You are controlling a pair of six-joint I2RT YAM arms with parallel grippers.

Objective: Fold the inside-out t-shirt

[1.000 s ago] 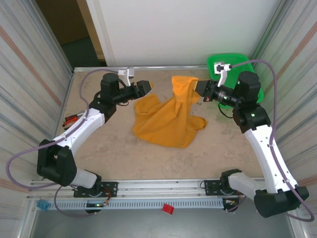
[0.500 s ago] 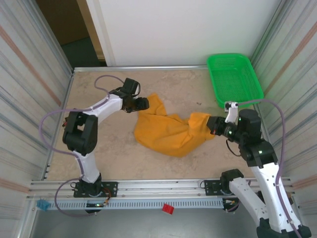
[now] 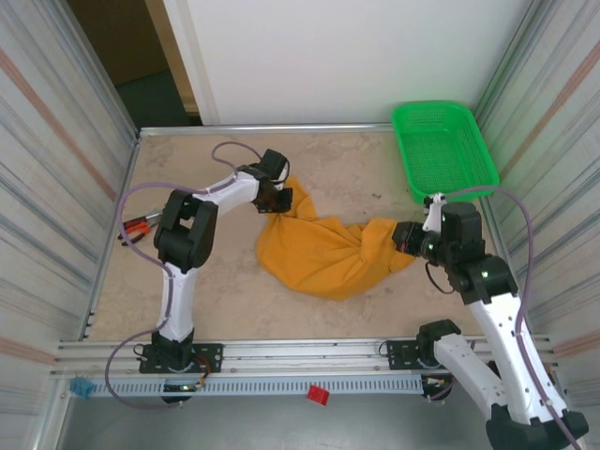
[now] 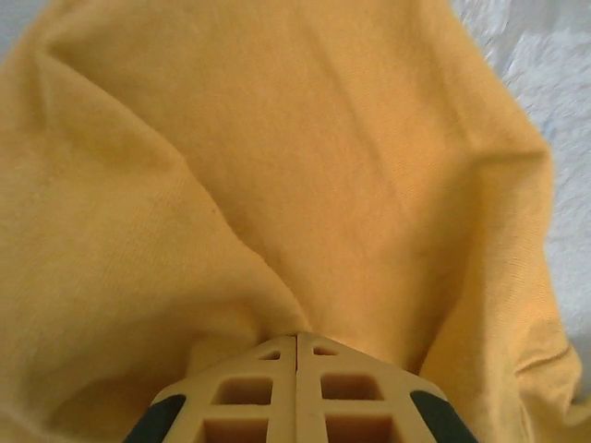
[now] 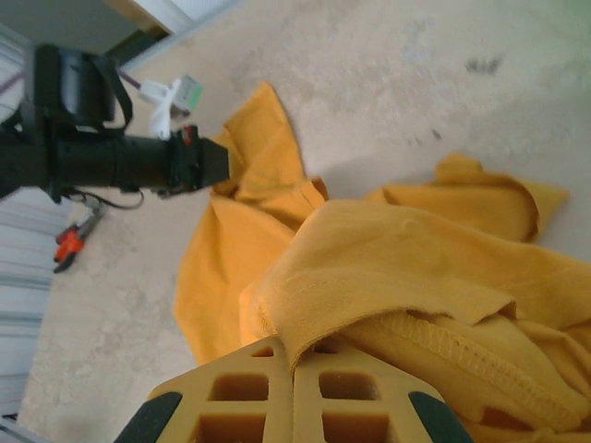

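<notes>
The inside-out t-shirt (image 3: 319, 255) lies crumpled on the table, a mustard orange-yellow bundle stretched between both arms. My left gripper (image 3: 279, 200) is at its upper left corner. In the left wrist view the fingertips (image 4: 297, 336) are pressed together, with folds of the shirt (image 4: 305, 157) running into them. My right gripper (image 3: 405, 236) is at the shirt's right end. In the right wrist view it is shut (image 5: 295, 355) on a hemmed edge of the cloth (image 5: 416, 268). The left arm's gripper (image 5: 220, 162) touches the far corner of the shirt there.
A green plastic basket (image 3: 441, 150) stands at the back right corner, close behind the right arm. Red-handled pliers (image 3: 136, 227) lie at the table's left edge. Corrugated walls close in both sides. Bare tabletop (image 3: 234, 309) lies in front of the shirt.
The right gripper brought its end of the shirt down from the back to the table's right side. The left gripper came down onto the shirt's upper left corner and shut on it.
</notes>
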